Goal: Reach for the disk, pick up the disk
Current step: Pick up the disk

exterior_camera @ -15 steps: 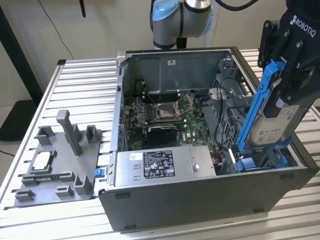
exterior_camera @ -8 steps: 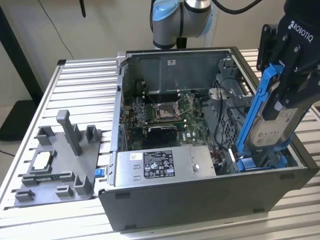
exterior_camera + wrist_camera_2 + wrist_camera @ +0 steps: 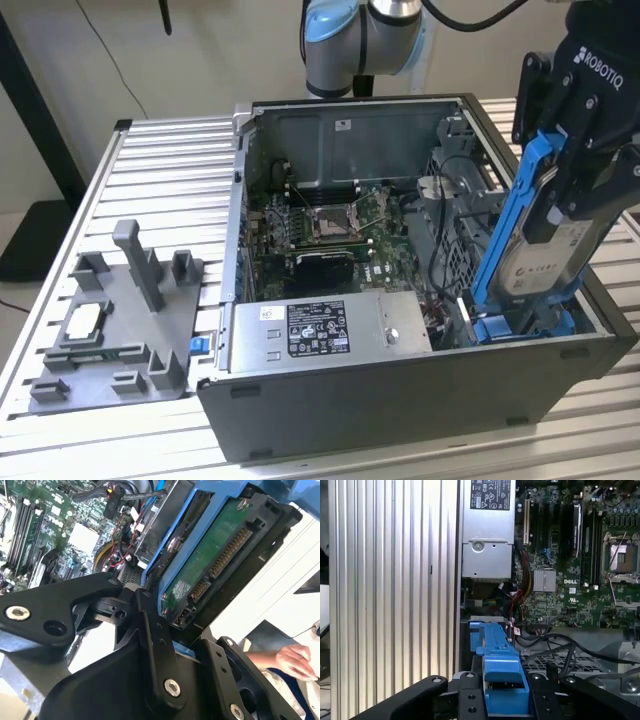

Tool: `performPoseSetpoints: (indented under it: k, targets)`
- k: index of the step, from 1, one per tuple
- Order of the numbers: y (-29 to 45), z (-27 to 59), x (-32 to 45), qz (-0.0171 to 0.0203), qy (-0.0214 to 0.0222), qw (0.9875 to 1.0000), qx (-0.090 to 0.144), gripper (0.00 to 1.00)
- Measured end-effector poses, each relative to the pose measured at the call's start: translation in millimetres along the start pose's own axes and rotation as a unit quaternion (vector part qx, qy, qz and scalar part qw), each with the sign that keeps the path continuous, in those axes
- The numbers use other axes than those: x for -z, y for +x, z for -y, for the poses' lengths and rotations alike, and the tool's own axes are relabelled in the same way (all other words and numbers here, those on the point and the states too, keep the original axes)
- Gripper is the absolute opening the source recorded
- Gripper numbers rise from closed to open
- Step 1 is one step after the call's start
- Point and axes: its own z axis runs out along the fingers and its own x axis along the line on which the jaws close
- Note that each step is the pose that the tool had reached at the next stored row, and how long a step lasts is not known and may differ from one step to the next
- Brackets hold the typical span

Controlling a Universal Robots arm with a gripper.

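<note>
Both fingers (image 3: 590, 190) clamp the disk (image 3: 535, 240), held upright between them.

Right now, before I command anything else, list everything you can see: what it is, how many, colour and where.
flat silver-grey metal disk in a bright blue plastic bracket: one, tilted up out of the case at the exterior view's right, held in the hand
open dark grey metal computer case: one, on the table
green motherboard: one, inside the case
big silver metal box with a black-and-white label: one, along the case's near wall
grey plastic fixture tray: one, on the table at the exterior view's left
small square silver chip: one, on that tray
ribbed silver aluminium table: one, under everything
person's hand: one, second wrist view
black hand: one, shut on the disk
</note>
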Motion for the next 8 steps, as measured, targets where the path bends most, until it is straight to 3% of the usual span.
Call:
performPoseSetpoints:
  k: [8]
  targets:
    - [0.0,0.0,-1.0,-0.0001,0.0,1.0,0.0,0.0]
